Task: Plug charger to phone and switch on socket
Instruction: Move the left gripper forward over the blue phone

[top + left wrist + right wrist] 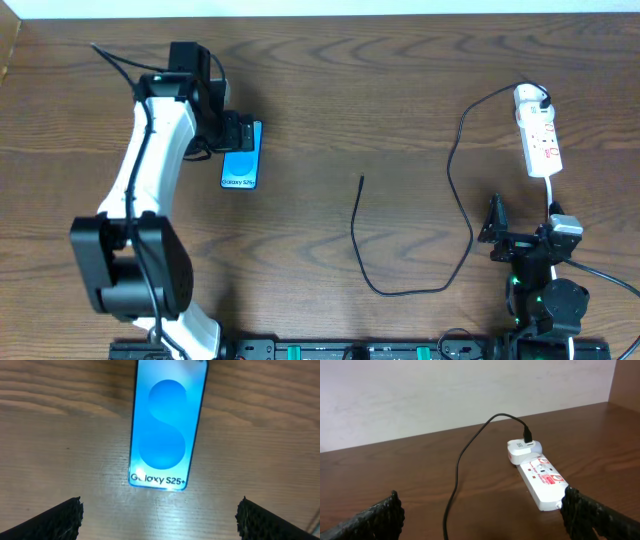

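The phone lies flat on the table, screen up and lit blue, at the left side under the left arm. In the overhead view the left hand covers the phone's far end. In the left wrist view the hand's 2 fingers are spread wide with bare table between them, and the end of the phone reading "Galaxy S25+" sits just ahead of them, untouched. The charger is a thin black cable. Its free tip rests on bare table near the middle, well apart from the phone. From there it runs toward the near edge, bends right, then climbs in a loose curve to the far right. There its black plug enters a white adapter seated at the far end of the socket. The socket lies lengthwise at the far right, white with red markings, and a white cord leaves its near end toward the right arm. I cannot tell how its switches are set. The right hand is raised near the table's near right edge, its 2 fingers spread wide and holding nothing. The near end of the socket lies just ahead of 1 finger, on the right of that view.
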You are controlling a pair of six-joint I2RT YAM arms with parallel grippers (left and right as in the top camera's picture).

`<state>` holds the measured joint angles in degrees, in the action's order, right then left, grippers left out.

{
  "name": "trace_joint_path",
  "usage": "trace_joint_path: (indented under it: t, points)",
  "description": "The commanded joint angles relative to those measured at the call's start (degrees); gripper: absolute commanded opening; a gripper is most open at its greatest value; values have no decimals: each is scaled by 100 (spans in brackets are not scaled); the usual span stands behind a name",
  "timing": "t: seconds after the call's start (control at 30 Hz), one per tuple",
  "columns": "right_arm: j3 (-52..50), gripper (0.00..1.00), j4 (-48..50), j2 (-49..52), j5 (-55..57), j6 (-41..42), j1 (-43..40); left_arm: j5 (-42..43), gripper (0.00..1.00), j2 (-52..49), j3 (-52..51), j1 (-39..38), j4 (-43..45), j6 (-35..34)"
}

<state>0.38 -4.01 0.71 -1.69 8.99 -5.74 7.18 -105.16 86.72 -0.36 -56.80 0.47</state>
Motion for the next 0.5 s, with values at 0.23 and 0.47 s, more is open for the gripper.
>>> trace_joint_path:
  t: [0.23,0.47]
  points:
    - [-7,99,-24,-33,9,17,17,-31,98,-721,129,28,380,254]
    - [-7,99,-24,-33,7,17,17,-31,98,-1058,129,28,573,254]
